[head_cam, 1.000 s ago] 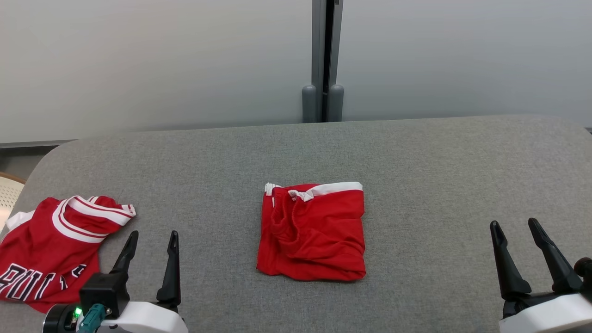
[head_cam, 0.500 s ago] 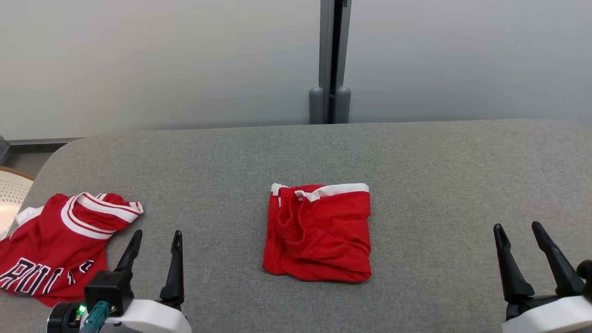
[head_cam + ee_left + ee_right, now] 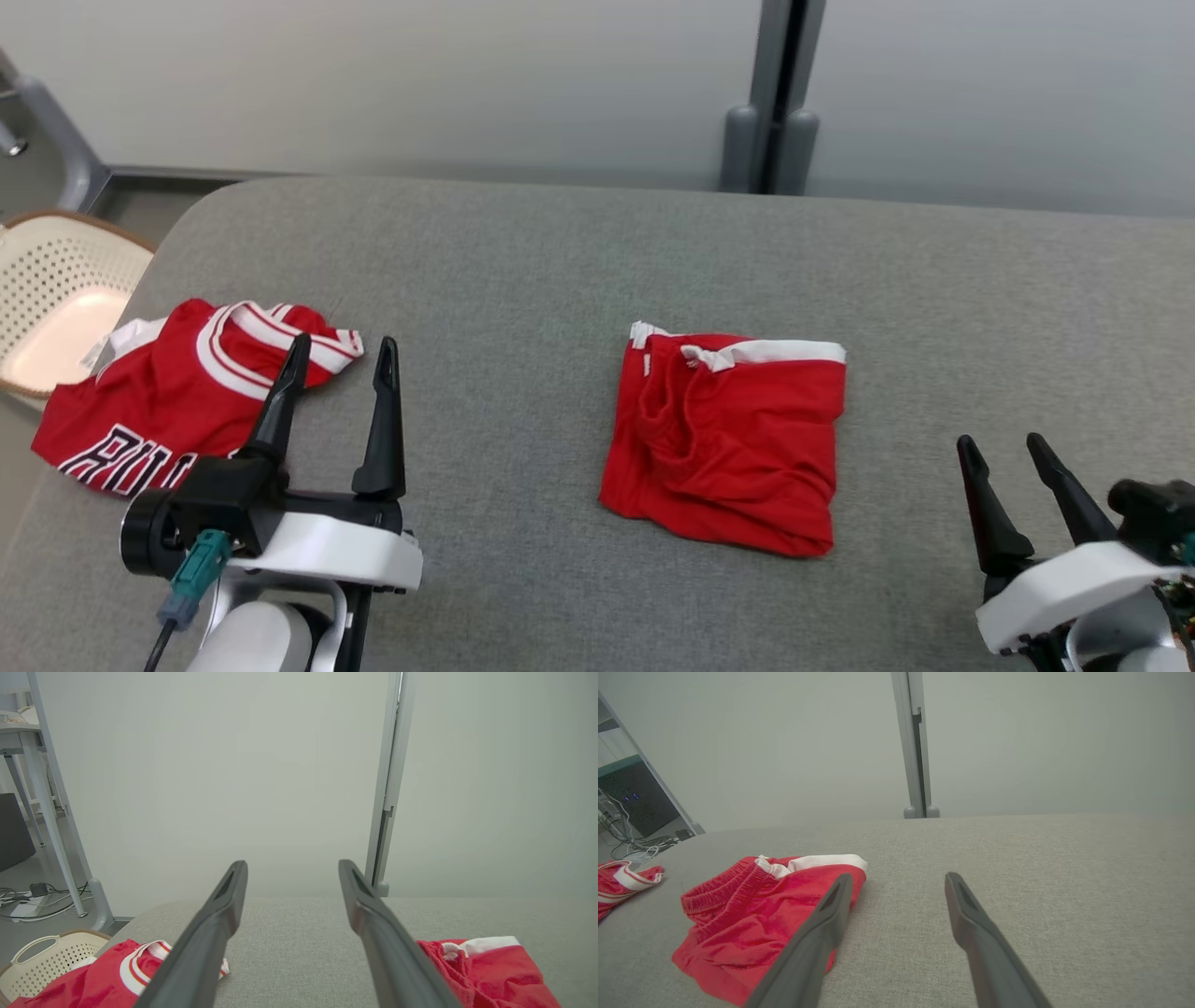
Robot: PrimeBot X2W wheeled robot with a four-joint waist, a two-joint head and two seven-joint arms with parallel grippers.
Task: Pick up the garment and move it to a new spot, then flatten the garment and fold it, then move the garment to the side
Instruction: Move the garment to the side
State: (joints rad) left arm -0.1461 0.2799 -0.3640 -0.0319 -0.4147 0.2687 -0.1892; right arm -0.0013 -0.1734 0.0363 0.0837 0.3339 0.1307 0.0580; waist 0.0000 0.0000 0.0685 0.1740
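Head view: folded red shorts lie as a rough square at the middle of the worktop, with a white waistband along the far edge and gathered elastic and soft creases below it. Well to their left, at the worktop's edge, a crumpled red jersey with white-striped trim bears black, white-edged letters reading "BUL"; the rest is hidden behind the left fingers. These stand spread and empty, one crossing in front of the collar. The right fingers are likewise apart and empty, well clear of the shorts. The worktop is grey woven fabric with rounded corners. Pale panels meet at a grey post. A cream perforated basket stands on the floor at left.
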